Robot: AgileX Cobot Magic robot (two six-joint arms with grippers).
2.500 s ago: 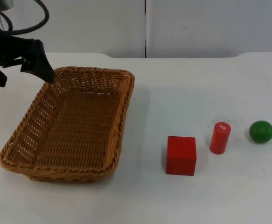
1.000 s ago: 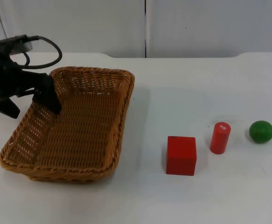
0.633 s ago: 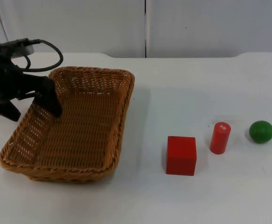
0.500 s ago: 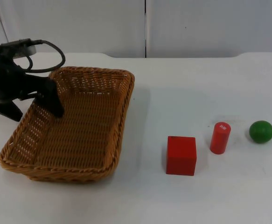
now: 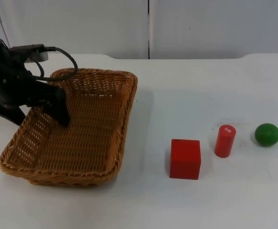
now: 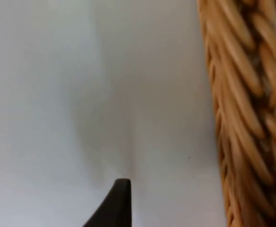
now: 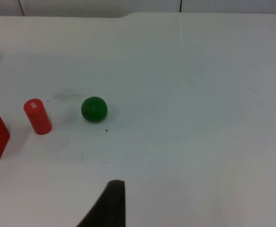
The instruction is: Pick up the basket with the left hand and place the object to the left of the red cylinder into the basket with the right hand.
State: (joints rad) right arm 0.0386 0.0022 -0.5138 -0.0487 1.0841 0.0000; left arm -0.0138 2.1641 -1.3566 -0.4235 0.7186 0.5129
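Left gripper (image 5: 38, 107) is set astride the basket (image 5: 77, 133) left rim, jaws apart, nothing gripped. Basket rests on the desk (image 5: 200, 86). Rim should be seated deep before closing. Red cube (image 5: 185, 159) sits beside the red cylinder (image 5: 224, 140). Right arm waits.

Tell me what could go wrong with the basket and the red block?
The left gripper straddles only the wicker basket at its left rim, so the basket might tilt or slip when lifted. The red cube stands close to the red cylinder, so the right gripper might knock that over.
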